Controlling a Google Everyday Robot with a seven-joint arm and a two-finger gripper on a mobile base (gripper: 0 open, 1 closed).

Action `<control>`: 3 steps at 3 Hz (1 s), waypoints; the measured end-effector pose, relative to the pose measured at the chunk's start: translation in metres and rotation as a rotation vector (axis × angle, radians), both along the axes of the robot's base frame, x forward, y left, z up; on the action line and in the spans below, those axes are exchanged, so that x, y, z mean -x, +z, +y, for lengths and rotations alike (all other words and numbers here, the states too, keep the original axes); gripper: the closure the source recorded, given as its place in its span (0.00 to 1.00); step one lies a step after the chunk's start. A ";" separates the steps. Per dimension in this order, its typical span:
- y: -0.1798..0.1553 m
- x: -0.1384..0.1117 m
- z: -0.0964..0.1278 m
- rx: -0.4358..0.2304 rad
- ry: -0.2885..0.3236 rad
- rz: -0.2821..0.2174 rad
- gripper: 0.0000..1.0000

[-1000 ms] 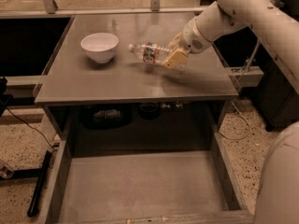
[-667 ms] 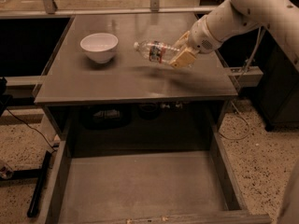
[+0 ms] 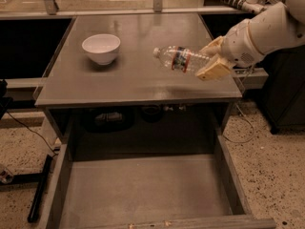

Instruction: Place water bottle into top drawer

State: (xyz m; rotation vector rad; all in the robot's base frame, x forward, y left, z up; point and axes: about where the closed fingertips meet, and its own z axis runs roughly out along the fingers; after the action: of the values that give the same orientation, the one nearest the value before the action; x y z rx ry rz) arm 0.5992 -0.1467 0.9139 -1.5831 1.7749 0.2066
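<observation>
The water bottle is a clear ribbed bottle with a red, green and white label. It lies almost on its side in the air above the right part of the grey tabletop, cap pointing left. My gripper is shut on the bottle's base end, with tan fingers above and below it. The white arm reaches in from the upper right. The top drawer is pulled open below the table's front edge, wide and grey, with nothing in it.
A white bowl stands on the left part of the tabletop. Dark items sit in the recess under the tabletop. A black cable and stand leg lie on the speckled floor at the left.
The gripper has lifted the bottle higher off the tabletop and carried it toward the front right. The bowl has not moved.
</observation>
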 end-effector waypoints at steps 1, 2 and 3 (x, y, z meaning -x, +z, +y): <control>0.004 0.048 -0.018 0.000 -0.020 -0.040 1.00; -0.008 0.095 -0.034 -0.004 -0.051 -0.042 1.00; -0.009 0.095 -0.033 -0.004 -0.048 -0.042 1.00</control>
State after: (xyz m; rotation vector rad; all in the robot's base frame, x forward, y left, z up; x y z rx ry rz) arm 0.5041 -0.1798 0.9049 -1.5288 1.7775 0.1534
